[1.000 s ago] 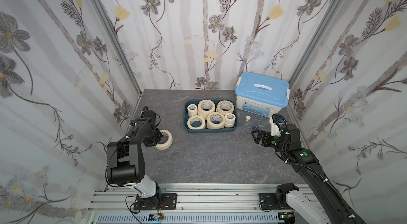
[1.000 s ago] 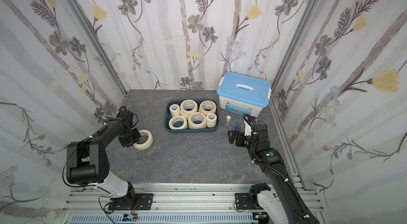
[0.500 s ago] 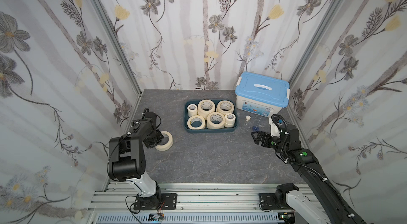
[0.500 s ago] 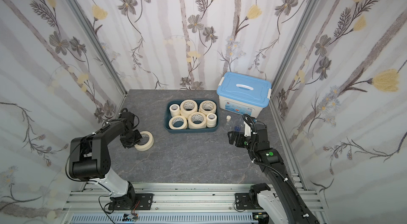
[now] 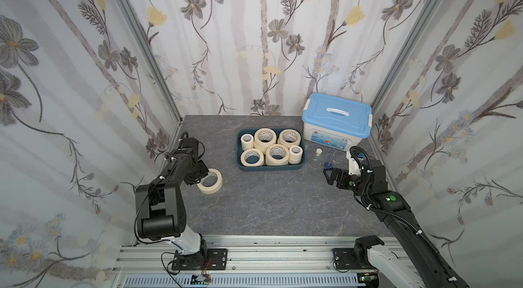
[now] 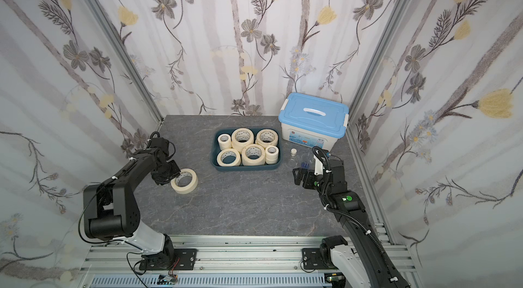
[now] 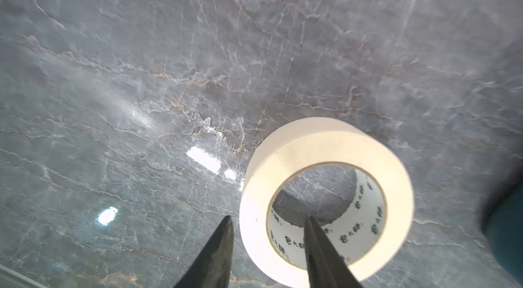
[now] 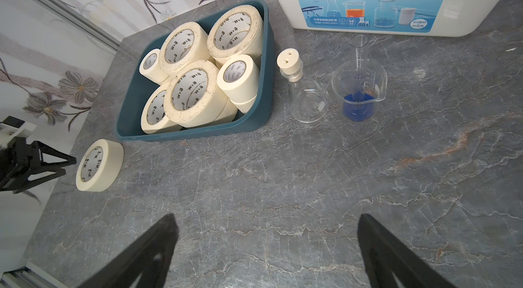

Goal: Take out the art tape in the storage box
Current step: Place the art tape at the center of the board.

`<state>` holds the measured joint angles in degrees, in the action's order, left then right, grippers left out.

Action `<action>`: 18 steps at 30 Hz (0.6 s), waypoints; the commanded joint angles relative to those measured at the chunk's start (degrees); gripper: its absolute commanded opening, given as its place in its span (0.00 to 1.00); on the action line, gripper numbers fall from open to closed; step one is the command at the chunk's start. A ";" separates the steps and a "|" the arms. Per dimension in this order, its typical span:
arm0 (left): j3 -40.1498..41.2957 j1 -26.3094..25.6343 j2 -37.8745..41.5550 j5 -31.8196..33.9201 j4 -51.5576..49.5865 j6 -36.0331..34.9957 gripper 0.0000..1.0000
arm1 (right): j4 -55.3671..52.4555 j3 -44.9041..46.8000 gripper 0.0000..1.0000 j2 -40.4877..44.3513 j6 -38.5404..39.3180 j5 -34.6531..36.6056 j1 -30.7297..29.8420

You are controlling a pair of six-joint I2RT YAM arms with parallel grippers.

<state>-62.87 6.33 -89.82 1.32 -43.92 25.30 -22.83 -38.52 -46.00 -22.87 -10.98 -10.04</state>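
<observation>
Top views both show the grey marble-patterned table [image 5: 283,204] inside flowered walls, and every place below is given from the storage box [image 5: 270,167] near the table's middle, toward the back wall. Just beside the box, on the robot's right and nearer the back corner, stands a white tub [image 5: 334,133] with a light-blue handled lid. The box itself is a shallow dark teal tray, and art tape [image 6: 253,153] fills it: cream rolls, large and small, lying flat and packed against each other, some stacked.

The left arm reaches to a spot well to the robot's left of the box and a little nearer the robot. There one loose roll [image 5: 210,181] sits on the table, lying flat in both top views. In the left wrist view the left gripper [image 7: 267,244] straddles that roll's wall [image 7: 325,196], one fingertip [image 7: 314,232] inside the printed core and the other outside; the jaws are parted and a gap shows between the outer finger and the tape, so nothing is pinched.

The right gripper [image 8: 266,232] hovers to the robot's right of the box and nearer the robot, its jaws spread wide over bare table, holding nothing.

Between the box and the right gripper, near the tub's front, stand a glass beaker [image 8: 358,85] with blue liquid in the bottom and a clear flask [image 8: 307,97] with a pale two-holed stopper [image 8: 290,63].
</observation>
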 commanded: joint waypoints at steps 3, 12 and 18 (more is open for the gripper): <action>-5.76 -1.19 2.80 -3.14 -4.81 -4.00 0.54 | 0.43 -0.95 1.00 -0.12 -0.09 -0.27 -0.06; -16.84 -9.81 2.98 -5.25 -8.02 -10.69 0.75 | 0.09 -1.84 1.00 -0.14 -0.47 -0.44 -0.03; -24.93 -17.01 -2.03 -3.58 -10.58 -16.01 0.81 | -0.27 -1.92 1.00 0.26 -0.57 -0.44 -0.04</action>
<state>-85.21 -8.69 -90.45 -3.42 -52.18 13.52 -22.98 -40.03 -46.04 -22.94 -10.98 -10.07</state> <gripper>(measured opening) 0.811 0.999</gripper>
